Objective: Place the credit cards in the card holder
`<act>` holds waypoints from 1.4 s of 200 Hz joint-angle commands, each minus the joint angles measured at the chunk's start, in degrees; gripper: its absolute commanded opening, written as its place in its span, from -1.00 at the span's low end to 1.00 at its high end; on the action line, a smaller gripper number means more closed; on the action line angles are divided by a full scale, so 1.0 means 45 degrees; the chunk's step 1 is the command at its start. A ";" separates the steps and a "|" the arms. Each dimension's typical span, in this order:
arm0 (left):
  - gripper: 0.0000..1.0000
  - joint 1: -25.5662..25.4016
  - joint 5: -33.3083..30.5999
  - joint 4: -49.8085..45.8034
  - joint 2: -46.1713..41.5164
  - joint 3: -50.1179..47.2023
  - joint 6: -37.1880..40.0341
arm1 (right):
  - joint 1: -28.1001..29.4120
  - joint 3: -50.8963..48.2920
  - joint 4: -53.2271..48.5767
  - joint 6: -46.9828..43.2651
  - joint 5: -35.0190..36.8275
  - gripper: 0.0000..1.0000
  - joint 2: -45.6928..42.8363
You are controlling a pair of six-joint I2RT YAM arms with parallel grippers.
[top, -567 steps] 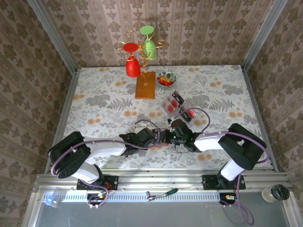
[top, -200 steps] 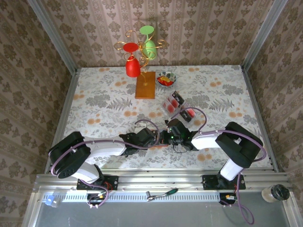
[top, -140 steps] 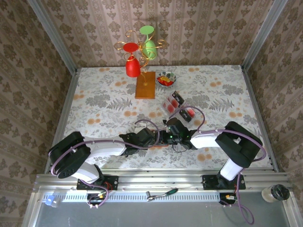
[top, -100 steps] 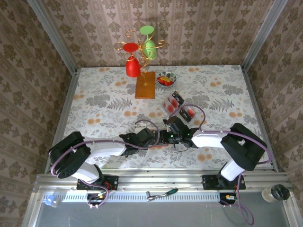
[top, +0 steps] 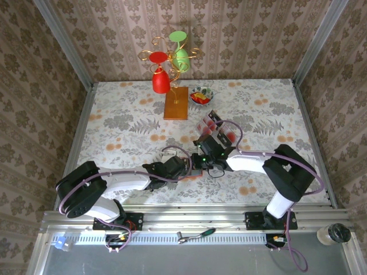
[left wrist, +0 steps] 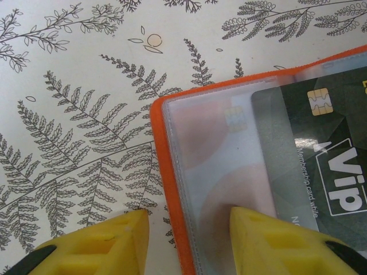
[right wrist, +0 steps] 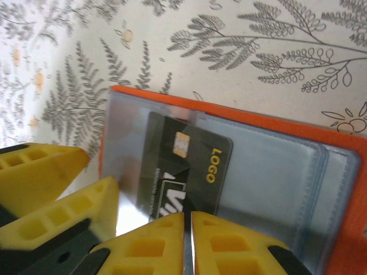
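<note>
Sitting flat in the open card holder (right wrist: 352, 195), the black credit card (right wrist: 189, 166) is face up at a clear sleeve; can't tell if it's under the film. Its long axis runs straight away from the right gripper (right wrist: 188, 217), chip end pointing deeper into the holder. Right jaws nearly together, tips at the card's near edge. Left gripper (left wrist: 188, 220) jaws apart, straddling the holder's orange rim. Holder lies front-centre on the table (top: 126, 126), between both wrists.
</note>
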 commanded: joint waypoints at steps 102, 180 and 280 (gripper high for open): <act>-0.13 0.1191 0.0223 -0.1032 -0.1811 -0.0556 -0.0026 | 0.0500 0.1272 -0.0793 -0.0208 -0.0576 -0.80 0.1565; -0.14 0.1522 0.0495 -0.0867 -0.1093 -0.1109 -0.0305 | 0.0548 0.1616 -0.1368 -0.0335 -0.0517 -0.81 0.1451; -0.15 0.1474 0.0659 0.0013 -0.0612 -0.1248 -0.0172 | 0.0960 0.3080 -0.2141 -0.0554 -0.0980 -0.82 0.2522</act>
